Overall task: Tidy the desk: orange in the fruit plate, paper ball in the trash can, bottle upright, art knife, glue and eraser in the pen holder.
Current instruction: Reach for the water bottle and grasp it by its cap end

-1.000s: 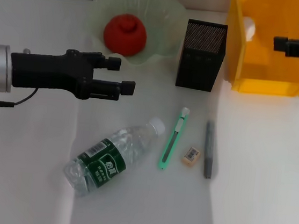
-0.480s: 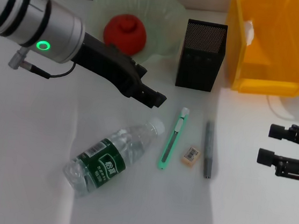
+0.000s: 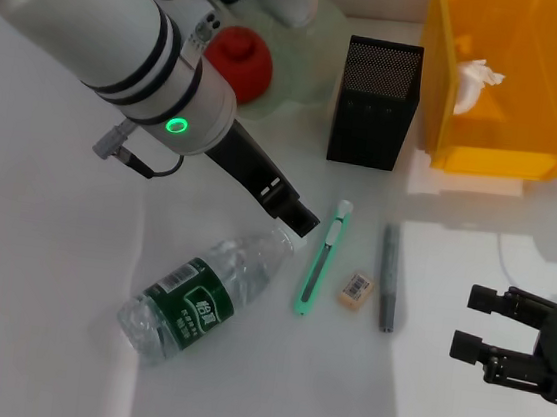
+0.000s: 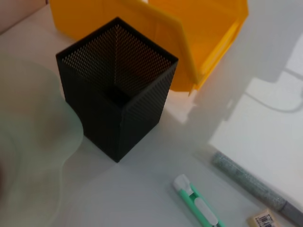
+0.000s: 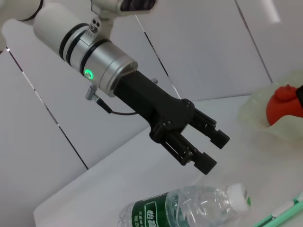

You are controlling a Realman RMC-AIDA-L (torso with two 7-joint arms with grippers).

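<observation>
**Above the fallen bottle, my left gripper hangs open**

On the white desk (image 3: 32, 341) the clear plastic water bottle with the green label (image 3: 203, 296) lies on its side, white cap toward the green art knife (image 3: 321, 259). My left gripper (image 5: 210, 150) hovers just above the cap end, fingers apart and holding nothing. Beside the knife lie the small tan eraser (image 3: 356, 289) and the grey glue pen (image 3: 388, 278), with the black mesh pen holder (image 3: 375, 102) standing behind them. Farther back, the red-orange fruit (image 3: 243, 61) sits in the pale green glass fruit plate (image 3: 323, 42), and the white paper ball (image 3: 472, 78) rests inside the yellow plastic bin (image 3: 512, 145). My right gripper (image 3: 479, 324) waits, fingers spread and empty, at the desk's right side.
</observation>
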